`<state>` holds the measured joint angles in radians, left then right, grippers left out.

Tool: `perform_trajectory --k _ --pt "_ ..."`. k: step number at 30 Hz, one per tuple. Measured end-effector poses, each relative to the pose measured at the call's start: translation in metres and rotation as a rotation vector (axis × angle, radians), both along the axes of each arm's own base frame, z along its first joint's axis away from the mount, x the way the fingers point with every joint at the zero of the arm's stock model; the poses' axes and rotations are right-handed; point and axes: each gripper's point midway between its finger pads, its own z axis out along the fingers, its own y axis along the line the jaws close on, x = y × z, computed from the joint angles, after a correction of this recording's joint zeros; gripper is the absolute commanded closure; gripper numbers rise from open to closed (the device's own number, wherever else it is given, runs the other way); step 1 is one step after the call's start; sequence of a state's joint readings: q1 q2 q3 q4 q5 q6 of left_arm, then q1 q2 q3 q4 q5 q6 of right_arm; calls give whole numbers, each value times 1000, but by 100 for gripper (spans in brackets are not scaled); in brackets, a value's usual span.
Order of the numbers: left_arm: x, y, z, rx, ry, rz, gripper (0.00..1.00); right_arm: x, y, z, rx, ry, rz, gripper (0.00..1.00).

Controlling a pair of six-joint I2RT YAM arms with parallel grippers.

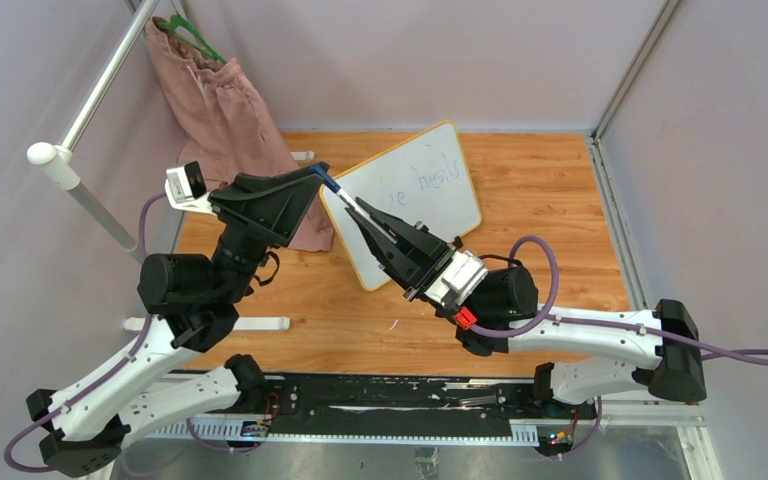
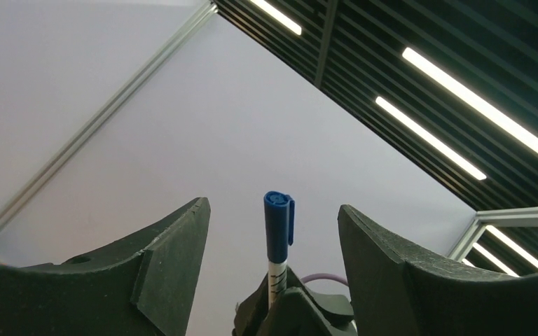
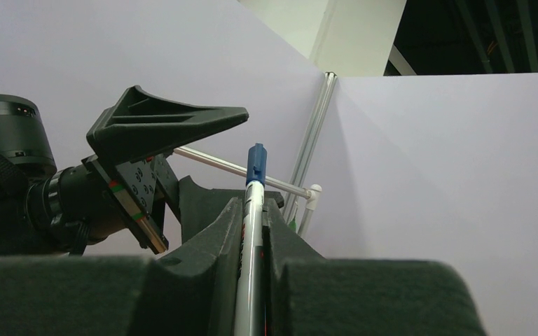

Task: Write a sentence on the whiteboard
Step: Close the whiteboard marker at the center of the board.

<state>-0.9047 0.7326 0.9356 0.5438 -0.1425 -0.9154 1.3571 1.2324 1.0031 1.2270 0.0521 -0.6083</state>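
Above the whiteboard (image 1: 450, 215), the right gripper (image 1: 358, 212) clamped the marker (image 3: 253, 210) steady so the open left gripper (image 2: 272, 206) could work its cap (image 2: 278, 217).

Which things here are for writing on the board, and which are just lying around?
For the job:
- whiteboard
- sentence, faint blue, partly written
- marker, blue cap on
- right claw, shut on the marker
- left claw, open around the cap

Just lying about:
- pink cloth
- green hanger
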Motion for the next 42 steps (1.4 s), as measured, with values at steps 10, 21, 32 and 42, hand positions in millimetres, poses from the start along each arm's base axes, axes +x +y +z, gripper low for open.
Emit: perform_trajectory --k 10,21,32,42 --pt "1 -4 3 4 -5 -7 48 0 3 -3 -20 12 10 100" --pt "2 -6 2 8 -3 -13 67 0 5 -5 -29 15 11 100" --pt "3 -7 3 -5 13 -28 100 1 6 -7 -38 18 9 100" --pt "6 -13 6 -42 42 -76 100 5 4 -2 -19 29 -10 100"
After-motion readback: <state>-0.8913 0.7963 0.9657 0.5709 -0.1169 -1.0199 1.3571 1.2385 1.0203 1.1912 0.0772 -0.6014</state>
